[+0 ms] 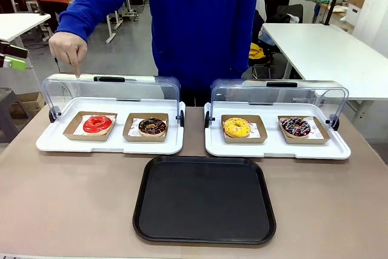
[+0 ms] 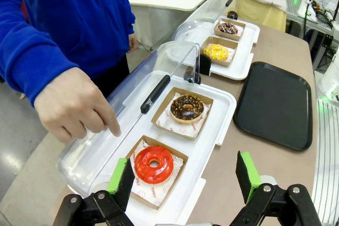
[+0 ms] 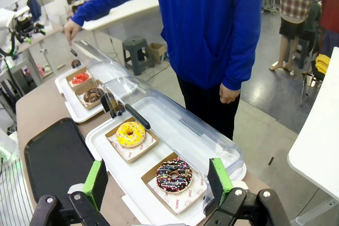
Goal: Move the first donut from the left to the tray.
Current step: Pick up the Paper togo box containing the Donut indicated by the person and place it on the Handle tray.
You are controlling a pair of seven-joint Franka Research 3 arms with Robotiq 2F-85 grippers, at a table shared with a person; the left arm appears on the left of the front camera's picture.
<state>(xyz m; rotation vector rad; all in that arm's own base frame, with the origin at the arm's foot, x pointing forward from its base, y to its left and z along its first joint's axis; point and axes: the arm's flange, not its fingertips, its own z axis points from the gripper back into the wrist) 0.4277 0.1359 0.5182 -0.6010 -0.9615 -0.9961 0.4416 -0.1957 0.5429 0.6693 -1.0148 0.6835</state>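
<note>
Our left gripper (image 2: pixel 184 175) hung jaws apart near the red donut (image 2: pixel 154 164), which sat in its cardboard tray (image 1: pixel 71 127) at ten o'clock from the black tray (image 1: pixel 205 201). A person's hand (image 1: pixel 68 50) pointed a finger at the top edge of the clear lid (image 1: pixel 139 89). Our right gripper (image 3: pixel 158 181) gaped too.

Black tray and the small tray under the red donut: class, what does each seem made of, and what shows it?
Black tray: probably plastic; matte, one-piece with raised rim and rounded corners. Small tray under the red donut: apparently cardboard; dull brown, folded-up walls.
</note>
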